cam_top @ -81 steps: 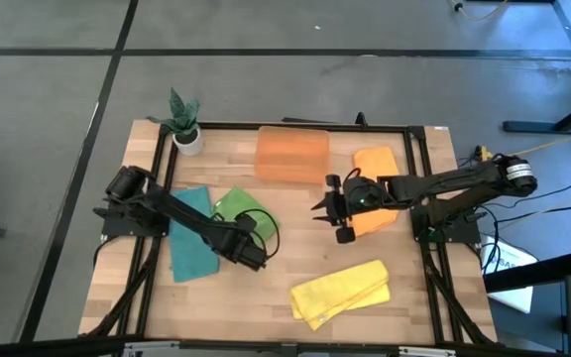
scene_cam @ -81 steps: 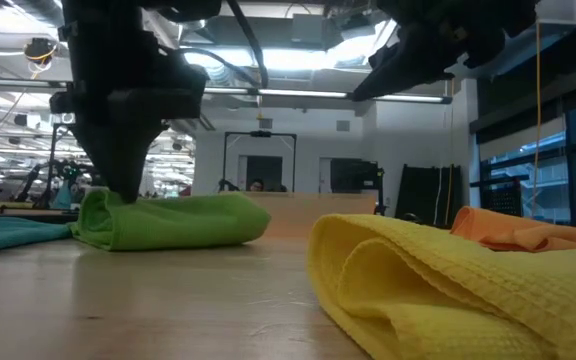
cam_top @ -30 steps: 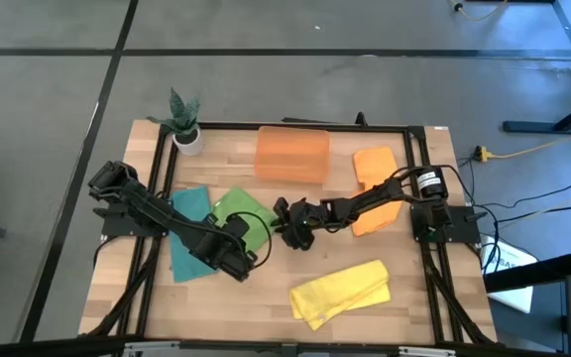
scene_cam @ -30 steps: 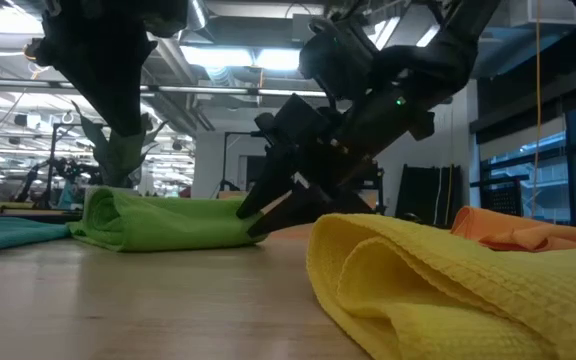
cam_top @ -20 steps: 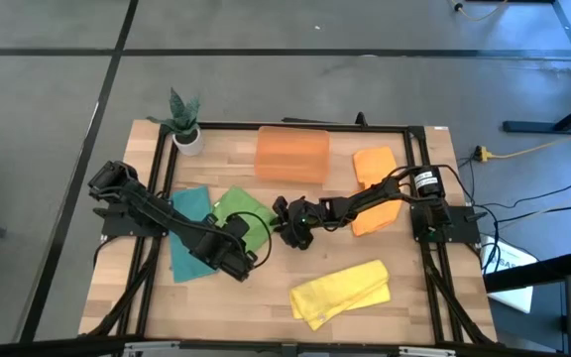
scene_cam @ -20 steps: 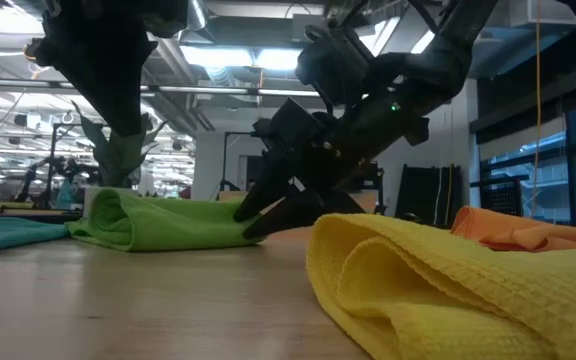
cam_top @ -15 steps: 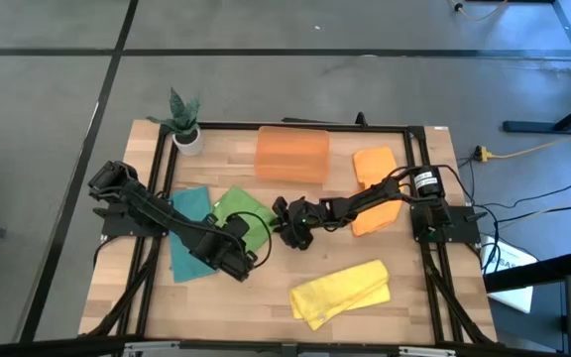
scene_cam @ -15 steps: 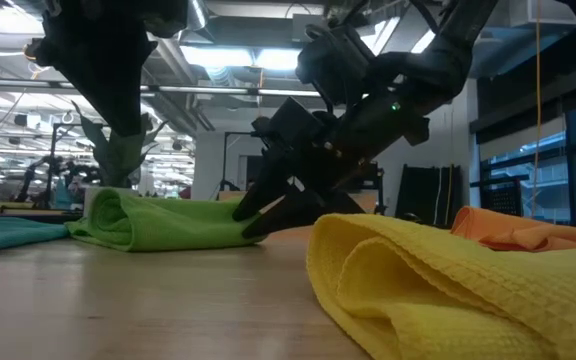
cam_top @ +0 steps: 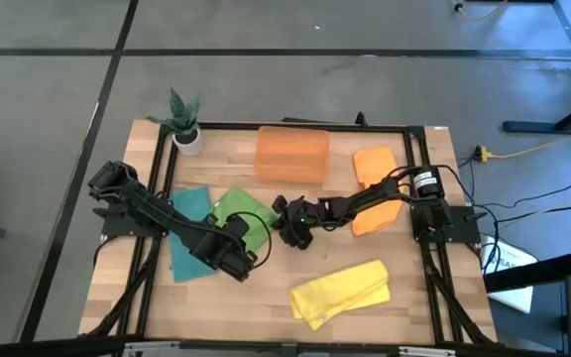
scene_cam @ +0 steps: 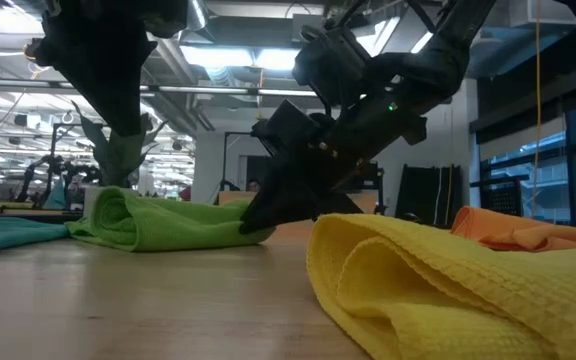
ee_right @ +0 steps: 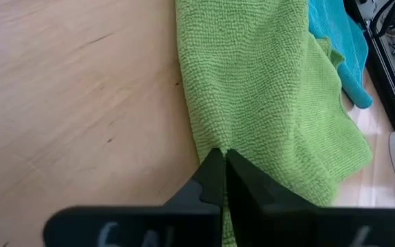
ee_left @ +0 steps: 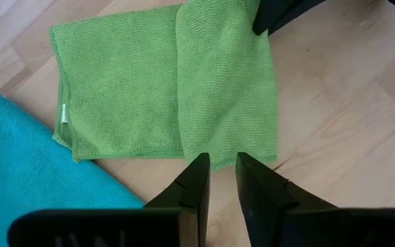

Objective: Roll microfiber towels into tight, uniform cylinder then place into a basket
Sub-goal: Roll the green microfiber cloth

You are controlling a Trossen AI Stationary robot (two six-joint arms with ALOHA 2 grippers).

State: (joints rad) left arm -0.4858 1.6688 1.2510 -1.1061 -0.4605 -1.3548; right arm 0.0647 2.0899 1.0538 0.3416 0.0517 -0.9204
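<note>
The green towel (cam_top: 238,210) lies on the table left of centre, one side folded over into a strip (ee_left: 225,82). My right gripper (cam_top: 282,220) is down at the towel's right end (scene_cam: 256,222), shut on it. My left gripper (ee_left: 223,165) hovers above the towel's near edge, its fingers a little apart and holding nothing. The teal towel (cam_top: 188,238) lies flat beside the green one, on its left. The yellow towel (cam_top: 343,291) is bunched near the front. An orange towel (cam_top: 375,169) lies at the right, partly under my right arm. The orange basket (cam_top: 291,154) stands at the back. My right gripper pinches the edge of the green towel's folded-over strip (ee_right: 208,144) between its two shut fingers. It comes slanting down from the table's right. One layer or several, I cannot tell. The towel lies on the table, slack.
A small white pot with a green plant (cam_top: 184,124) stands at the far left corner. A black frame (cam_top: 266,126) runs around the wooden top. Bare wood lies between the green towel and the yellow one.
My right gripper has shut on the green towel's right end; its fingers stood apart around that end half a second ago. The towel has stayed on the table.
</note>
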